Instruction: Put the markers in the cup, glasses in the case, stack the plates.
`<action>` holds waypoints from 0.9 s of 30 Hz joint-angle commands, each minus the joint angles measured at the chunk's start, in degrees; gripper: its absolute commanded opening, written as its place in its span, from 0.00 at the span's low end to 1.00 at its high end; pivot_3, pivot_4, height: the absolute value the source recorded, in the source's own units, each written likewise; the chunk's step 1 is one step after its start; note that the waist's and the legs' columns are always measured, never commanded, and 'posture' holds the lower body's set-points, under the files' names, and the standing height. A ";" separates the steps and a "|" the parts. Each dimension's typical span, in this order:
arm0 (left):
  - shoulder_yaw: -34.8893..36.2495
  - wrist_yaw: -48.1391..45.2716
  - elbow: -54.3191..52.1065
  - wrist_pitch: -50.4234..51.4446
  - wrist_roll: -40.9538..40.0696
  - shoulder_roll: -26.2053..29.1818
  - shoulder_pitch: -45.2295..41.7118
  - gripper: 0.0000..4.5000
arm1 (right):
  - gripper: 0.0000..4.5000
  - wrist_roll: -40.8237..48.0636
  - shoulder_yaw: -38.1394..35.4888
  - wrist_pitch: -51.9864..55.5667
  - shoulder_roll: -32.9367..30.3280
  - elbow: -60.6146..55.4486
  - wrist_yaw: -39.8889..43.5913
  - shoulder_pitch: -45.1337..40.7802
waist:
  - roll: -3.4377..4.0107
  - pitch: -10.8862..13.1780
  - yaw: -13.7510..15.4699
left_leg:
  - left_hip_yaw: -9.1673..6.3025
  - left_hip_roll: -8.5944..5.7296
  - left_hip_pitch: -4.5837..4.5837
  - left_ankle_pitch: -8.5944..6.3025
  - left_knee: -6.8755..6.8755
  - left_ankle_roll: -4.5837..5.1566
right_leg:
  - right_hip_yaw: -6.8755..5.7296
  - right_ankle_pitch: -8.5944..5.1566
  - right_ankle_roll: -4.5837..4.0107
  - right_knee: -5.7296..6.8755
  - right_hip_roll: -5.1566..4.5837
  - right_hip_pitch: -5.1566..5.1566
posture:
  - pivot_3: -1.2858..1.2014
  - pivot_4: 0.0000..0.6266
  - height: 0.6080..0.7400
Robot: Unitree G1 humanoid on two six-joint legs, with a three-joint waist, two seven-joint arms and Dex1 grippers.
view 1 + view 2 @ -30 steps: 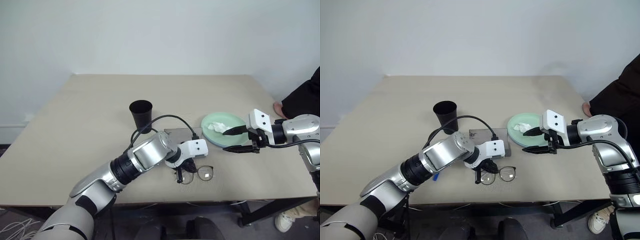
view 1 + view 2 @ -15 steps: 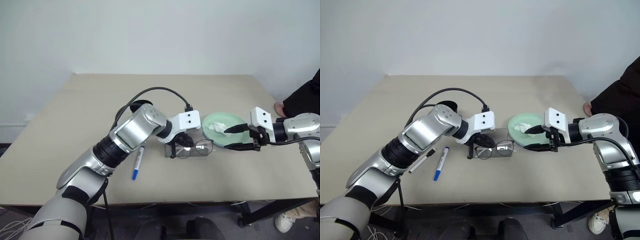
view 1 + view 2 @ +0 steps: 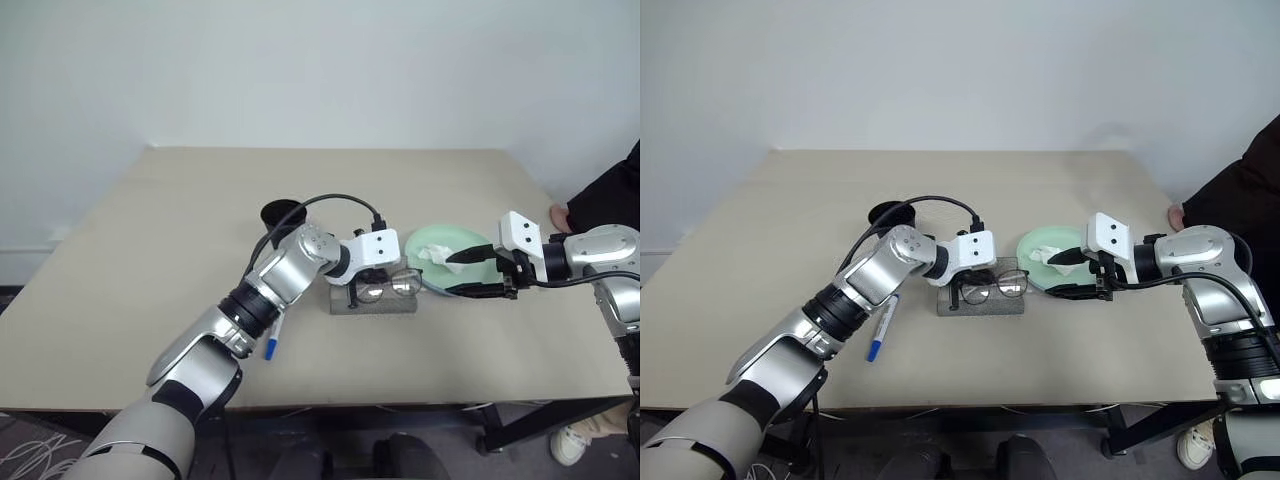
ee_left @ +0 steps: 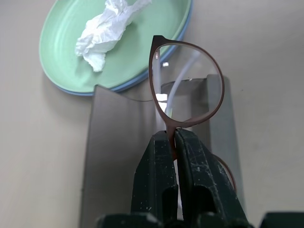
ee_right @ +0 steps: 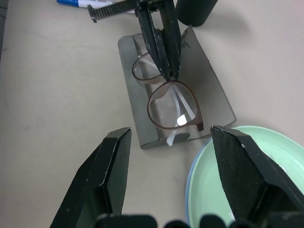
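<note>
Two black fingers of the left gripper (image 4: 173, 135) pinch the wire-framed glasses (image 3: 995, 287) by the bridge right over the open grey case (image 3: 980, 303), presumably for lowering in, while the right gripper (image 5: 171, 156) hovers beside it, jaws spread, empty.

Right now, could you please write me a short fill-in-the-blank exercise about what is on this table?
1. The left gripper is shut on the ____.
2. The glasses hang above the grey ____.
3. The crumpled tissue lies on the ____ plate.
4. The right gripper is ____ and holds nothing.

Missing words: glasses; case; green; open
</note>
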 commanded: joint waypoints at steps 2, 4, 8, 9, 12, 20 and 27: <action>0.39 -0.10 3.20 -4.01 3.35 -0.11 -0.19 0.01 | 0.64 0.49 -1.06 -0.20 -0.07 -1.00 -0.48 -1.62 | 0.00 0.00 -0.03 | 0.03 0.00 0.01 0.00 0.00 0.00 | 0.02 0.03 0.00 0.00 0.00 0.00 | 0.52 0.00 0.76; 1.05 -0.12 5.22 -5.06 3.88 -0.34 -1.06 0.01 | 0.64 0.56 -1.07 -0.12 -0.01 -1.18 -0.54 -1.45 | 0.00 0.00 -0.02 | 0.03 0.00 0.04 0.00 0.00 0.01 | 0.01 0.05 -0.01 0.00 0.01 0.03 | 0.52 0.00 0.76; 2.66 -1.00 8.79 -7.24 4.51 -0.37 -3.31 0.01 | 0.64 0.54 -0.94 -0.04 0.12 -1.33 -0.74 -1.26 | -0.01 0.00 -0.04 | 0.04 0.01 0.06 0.03 0.00 0.06 | -0.02 0.08 -0.02 0.01 0.02 0.04 | 0.52 0.00 0.76; 3.02 -1.37 9.36 -7.67 4.57 -0.25 -3.73 0.01 | 0.64 0.56 -0.93 -0.01 0.13 -1.36 -0.78 -1.25 | -0.01 0.00 -0.03 | 0.04 0.01 0.06 0.05 0.00 0.08 | -0.02 0.09 -0.02 0.01 0.02 0.04 | 0.52 0.00 0.76; 4.07 -2.31 10.74 -8.55 4.70 -0.10 -4.55 0.01 | 0.64 0.62 -0.96 0.10 0.14 -1.57 -0.90 -1.11 | -0.01 0.00 -0.03 | 0.06 0.01 0.05 0.07 0.00 0.12 | -0.03 0.10 -0.01 0.01 0.02 0.04 | 0.52 0.00 0.76; 3.31 -3.26 10.33 -9.75 6.50 -1.50 -1.59 0.01 | 0.64 0.78 -1.04 0.43 0.07 -2.19 -1.15 -0.86 | -0.01 0.00 0.17 | 0.05 0.00 -0.10 0.01 0.00 0.21 | -0.03 0.15 0.09 -0.11 -0.04 -0.04 | 0.52 0.00 0.76; 2.29 -6.12 6.15 -8.12 7.83 -2.17 1.57 0.01 | 0.64 0.74 -0.89 0.52 0.20 -2.32 -1.23 -1.02 | 0.00 0.00 0.18 | 0.05 -0.01 -0.10 0.00 0.01 0.24 | -0.02 0.16 0.09 -0.13 -0.05 -0.04 | 0.52 0.00 0.76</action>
